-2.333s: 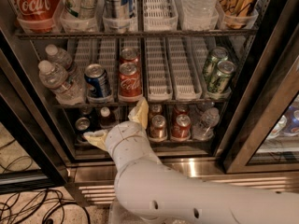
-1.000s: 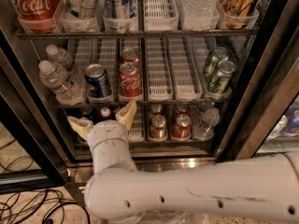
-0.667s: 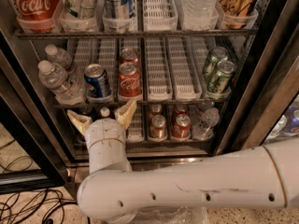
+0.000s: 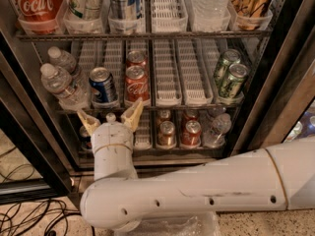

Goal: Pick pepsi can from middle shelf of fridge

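Blue, silver-topped pepsi can (image 4: 103,86) stands at the front of the white-laned wire middle shelf (image 4: 167,85) beside a red cola can (image 4: 136,84), with the tan-fingered claw (image 4: 110,118) spread open just below.

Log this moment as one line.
stage: pre-grasp | gripper: open, empty, below pepsi can | pepsi can: upright on middle shelf, left of red Coca-Cola can
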Robot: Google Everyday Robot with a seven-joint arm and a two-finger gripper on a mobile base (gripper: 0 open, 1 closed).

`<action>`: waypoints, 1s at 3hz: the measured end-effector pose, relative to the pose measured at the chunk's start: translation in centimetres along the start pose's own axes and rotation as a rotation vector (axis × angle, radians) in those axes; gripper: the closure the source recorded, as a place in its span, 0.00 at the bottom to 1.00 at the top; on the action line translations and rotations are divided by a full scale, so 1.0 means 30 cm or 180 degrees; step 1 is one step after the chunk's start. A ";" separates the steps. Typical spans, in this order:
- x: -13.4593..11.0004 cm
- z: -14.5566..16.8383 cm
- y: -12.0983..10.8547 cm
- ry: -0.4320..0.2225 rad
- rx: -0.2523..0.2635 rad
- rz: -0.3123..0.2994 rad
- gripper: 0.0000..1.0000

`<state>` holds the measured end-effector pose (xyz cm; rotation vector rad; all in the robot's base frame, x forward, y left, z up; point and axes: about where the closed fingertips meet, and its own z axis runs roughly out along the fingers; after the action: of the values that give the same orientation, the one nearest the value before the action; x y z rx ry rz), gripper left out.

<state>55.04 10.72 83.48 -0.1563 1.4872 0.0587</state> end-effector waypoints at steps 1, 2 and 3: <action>0.008 0.019 0.006 -0.0011 -0.0050 -0.0057 0.16; 0.013 0.042 0.014 -0.0015 -0.0113 -0.0131 0.21; 0.012 0.061 0.031 -0.0026 -0.0189 -0.0203 0.28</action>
<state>56.75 11.88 83.20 -0.2512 1.4721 0.0520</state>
